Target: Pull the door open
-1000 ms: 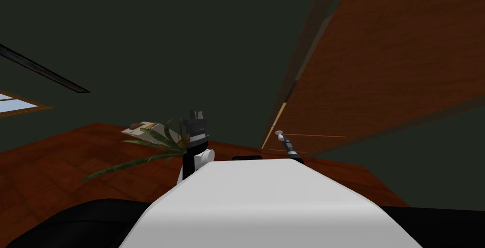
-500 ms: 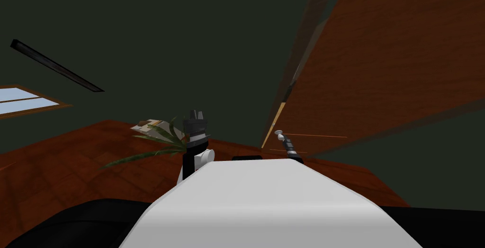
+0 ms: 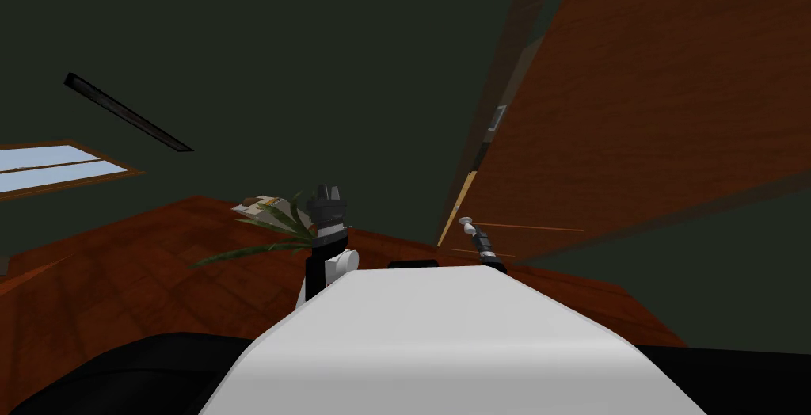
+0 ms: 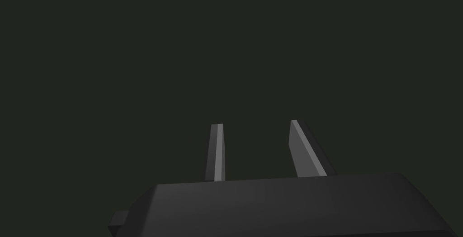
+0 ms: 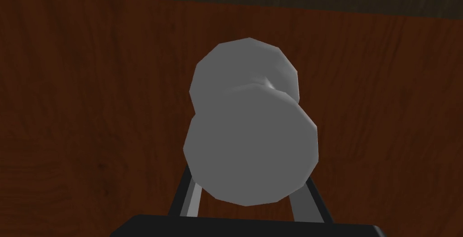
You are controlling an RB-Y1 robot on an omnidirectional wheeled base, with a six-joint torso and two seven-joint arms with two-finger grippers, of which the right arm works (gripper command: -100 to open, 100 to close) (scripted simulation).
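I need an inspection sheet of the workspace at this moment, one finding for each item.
Surface: reddish-brown wooden floor.
Job's things: brown wooden door with a round grey knob.
Clutter: plant with long green leaves on the floor; pale flat thing behind it, kind unclear.
Grippers: right gripper shut on the knob, a finger at each side; left gripper held up, open, holding nothing.
Cables: nothing seen.
Surroundings: dark green wall, window to my left, dark bar on the wall.

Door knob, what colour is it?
The knob is plain grey, best seen in the right wrist view.
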